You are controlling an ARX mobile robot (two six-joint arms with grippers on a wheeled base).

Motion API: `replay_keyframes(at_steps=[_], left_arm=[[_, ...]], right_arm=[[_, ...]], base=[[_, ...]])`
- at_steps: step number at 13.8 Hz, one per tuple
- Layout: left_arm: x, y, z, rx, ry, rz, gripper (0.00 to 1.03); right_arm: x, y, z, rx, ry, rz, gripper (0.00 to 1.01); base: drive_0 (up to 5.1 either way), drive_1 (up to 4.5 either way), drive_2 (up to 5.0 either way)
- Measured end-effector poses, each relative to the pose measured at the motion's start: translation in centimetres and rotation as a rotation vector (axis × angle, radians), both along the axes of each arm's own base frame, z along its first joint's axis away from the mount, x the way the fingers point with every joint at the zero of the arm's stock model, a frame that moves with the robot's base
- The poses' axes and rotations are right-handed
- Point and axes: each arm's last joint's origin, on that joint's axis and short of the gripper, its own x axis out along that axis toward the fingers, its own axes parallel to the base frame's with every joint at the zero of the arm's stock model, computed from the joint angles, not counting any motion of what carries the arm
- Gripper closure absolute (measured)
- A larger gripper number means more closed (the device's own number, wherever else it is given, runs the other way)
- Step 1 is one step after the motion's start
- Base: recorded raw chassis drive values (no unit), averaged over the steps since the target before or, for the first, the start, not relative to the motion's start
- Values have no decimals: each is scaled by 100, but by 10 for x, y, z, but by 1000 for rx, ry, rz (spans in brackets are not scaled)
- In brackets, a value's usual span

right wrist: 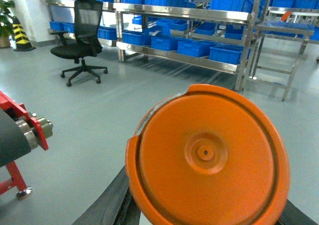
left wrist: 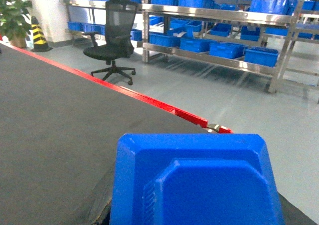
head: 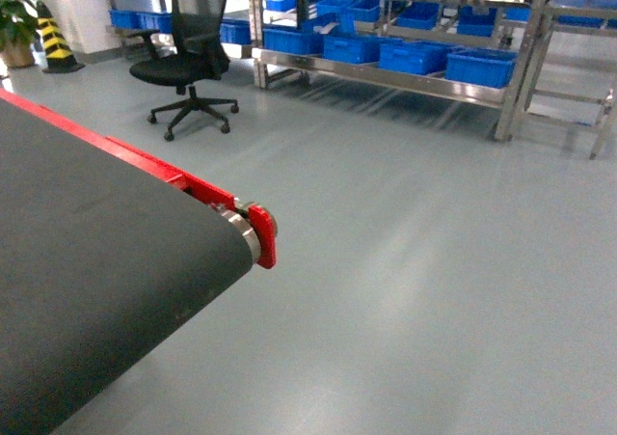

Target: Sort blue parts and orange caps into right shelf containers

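Blue crates [head: 415,57] on steel shelf [head: 386,78]

All three views face the office chair [head: 188,64] and shelving [head: 395,68].

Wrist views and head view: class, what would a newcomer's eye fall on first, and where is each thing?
A round orange plastic cap fills the lower right wrist view, very close to the camera. A chunky bright-blue plastic part likewise fills the bottom of the left wrist view, above the dark grey conveyor belt. Across the floor, bright-blue plastic crates line steel shelves.
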Motion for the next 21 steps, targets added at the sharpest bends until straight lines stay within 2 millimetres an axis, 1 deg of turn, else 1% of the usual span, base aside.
replay_keyframes(at_steps=[21], left_arm=[[0, 0, 0, 0, 0, 0, 59]], right_arm=[[0, 0, 0, 0, 0, 0, 59]], base=[[-162, -162, -162]])
